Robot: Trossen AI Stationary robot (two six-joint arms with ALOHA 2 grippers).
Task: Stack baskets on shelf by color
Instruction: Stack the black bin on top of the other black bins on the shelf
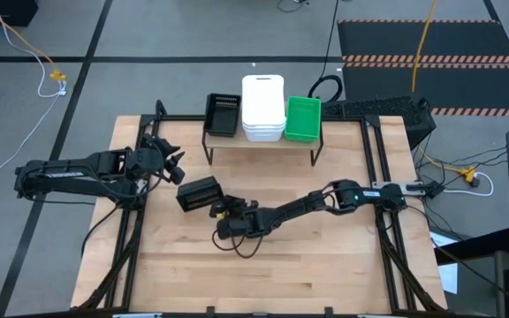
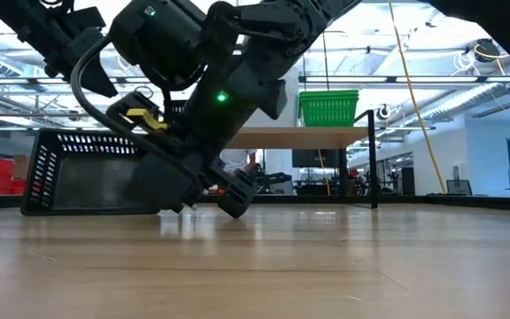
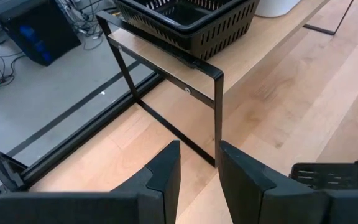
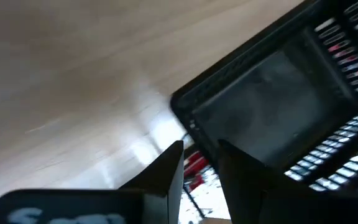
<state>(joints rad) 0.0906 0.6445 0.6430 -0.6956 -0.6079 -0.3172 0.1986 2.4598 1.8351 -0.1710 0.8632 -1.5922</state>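
The right hand [image 1: 222,212], its fingers narrowly parted and gripping nothing, lay low beside the last loose black mesh basket [image 1: 198,193] on the worktop [image 1: 325,274], while the shelf [image 1: 263,144] already carried black, white and green stacks.

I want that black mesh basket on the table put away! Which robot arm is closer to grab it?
Probably the right gripper: it sits beside the black mesh basket; the left gripper waits farther off.
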